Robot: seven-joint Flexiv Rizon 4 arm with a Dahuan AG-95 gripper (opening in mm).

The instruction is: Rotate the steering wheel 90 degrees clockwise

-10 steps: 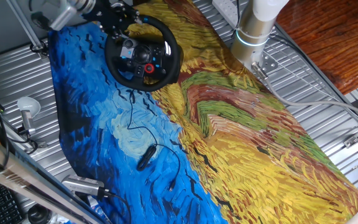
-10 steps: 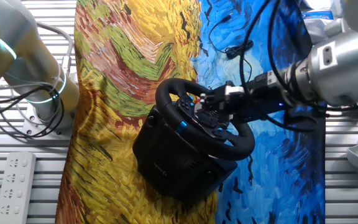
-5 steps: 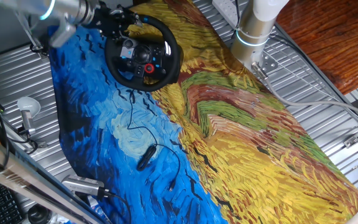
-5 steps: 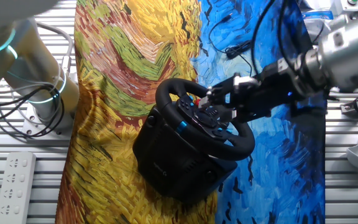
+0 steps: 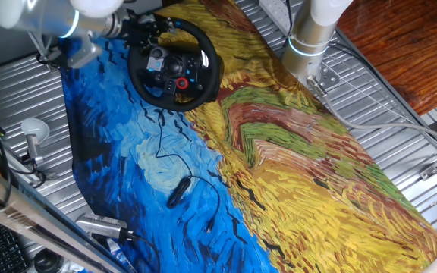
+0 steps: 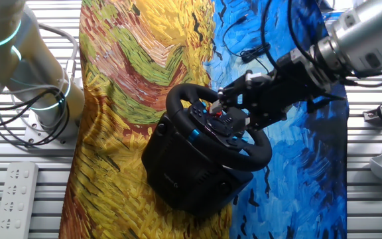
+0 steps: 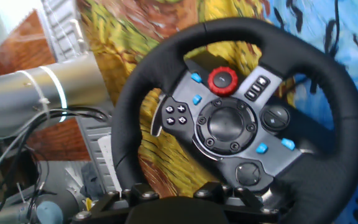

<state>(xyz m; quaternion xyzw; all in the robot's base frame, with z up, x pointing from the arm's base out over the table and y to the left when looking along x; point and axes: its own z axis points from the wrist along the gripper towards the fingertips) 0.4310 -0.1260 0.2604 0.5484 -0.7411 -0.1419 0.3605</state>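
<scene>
Apparently the gripper [image 6: 225, 101] is clamping the steering wheel [image 6: 218, 126] rim; fingers could be slipping off mid-turn.

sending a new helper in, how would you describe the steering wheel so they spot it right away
Look at the painted cloth over the table, at the end where the gripper reaches in. The steering wheel stands there: thick black rim, grey hub, red button. The oval device nearby is small and cabled.

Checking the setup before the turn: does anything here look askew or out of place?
The steering wheel hub sits rotated, its red button off to one side of top. The gripper is over the wheel. Nothing looks spilled or damaged.
</scene>
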